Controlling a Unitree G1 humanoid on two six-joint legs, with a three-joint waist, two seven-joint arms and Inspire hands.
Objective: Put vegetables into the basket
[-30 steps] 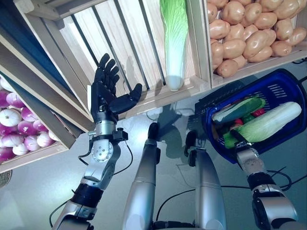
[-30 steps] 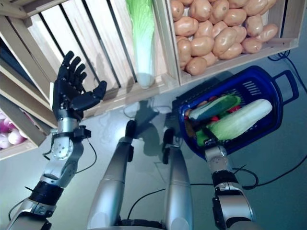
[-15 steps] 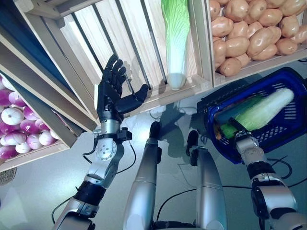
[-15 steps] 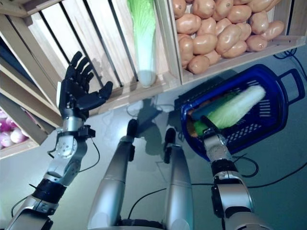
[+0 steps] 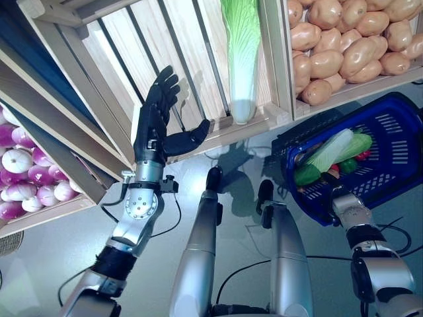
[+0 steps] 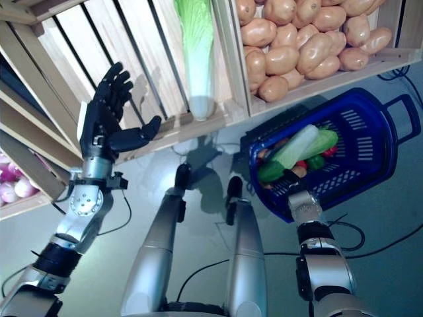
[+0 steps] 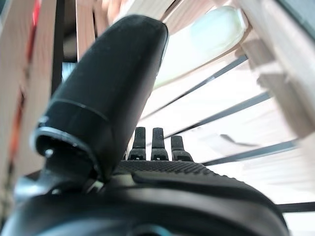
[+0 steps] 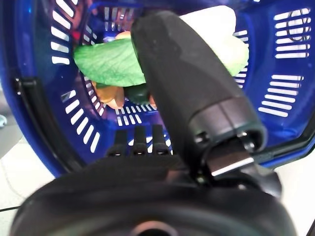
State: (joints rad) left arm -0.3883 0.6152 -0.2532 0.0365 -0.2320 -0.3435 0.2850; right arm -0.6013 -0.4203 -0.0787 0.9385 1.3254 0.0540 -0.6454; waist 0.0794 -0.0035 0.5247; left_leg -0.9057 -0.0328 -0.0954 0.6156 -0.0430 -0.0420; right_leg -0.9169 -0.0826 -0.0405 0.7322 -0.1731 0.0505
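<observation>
My left hand (image 5: 156, 122) is open, fingers straight and thumb spread, and it is further over the slatted crate (image 5: 119, 53) than it was a second ago, its fingertips now reaching further along the slats toward the cabbage (image 5: 240, 56) that lies in that crate beside the potatoes (image 5: 344, 46). It holds nothing yet; the cabbage is still apart from my fingers. On the other side my right hand (image 8: 147, 147) is open over the rim of the blue basket (image 6: 370, 165), fingers gripping nothing, and it has let go of the long pale cabbage inside, which now sits lower among the other vegetables (image 5: 330, 155), the green and red pieces beside it. So the basket already carries a load and is settled, and I judge that the next vegetable to fetch is the crate cabbage, which my left hand is closing in on.
</observation>
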